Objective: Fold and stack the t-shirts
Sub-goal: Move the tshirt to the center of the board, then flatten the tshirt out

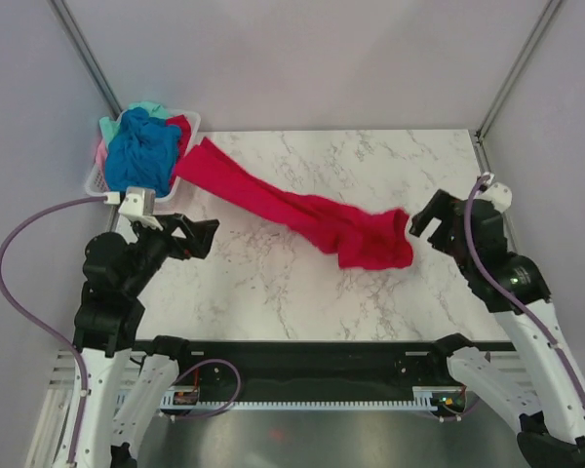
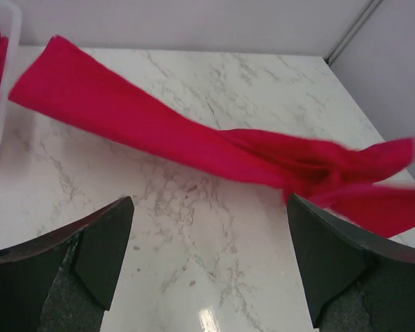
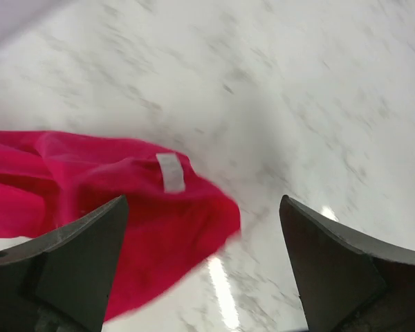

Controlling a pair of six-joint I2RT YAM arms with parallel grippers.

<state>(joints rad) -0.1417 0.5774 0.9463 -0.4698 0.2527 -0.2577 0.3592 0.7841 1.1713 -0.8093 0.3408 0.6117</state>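
Left pincer (image 1: pixel 203 237), eight o'clock, and right pincer (image 1: pixel 424 222), three, gaped empty; red shirt (image 1: pixel 302 214) lay across the desk (image 1: pixel 273 288).

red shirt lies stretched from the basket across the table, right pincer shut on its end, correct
No: the right pincer is open, not gripping the red shirt, as the right wrist view shows. The shirt does stretch from the basket.
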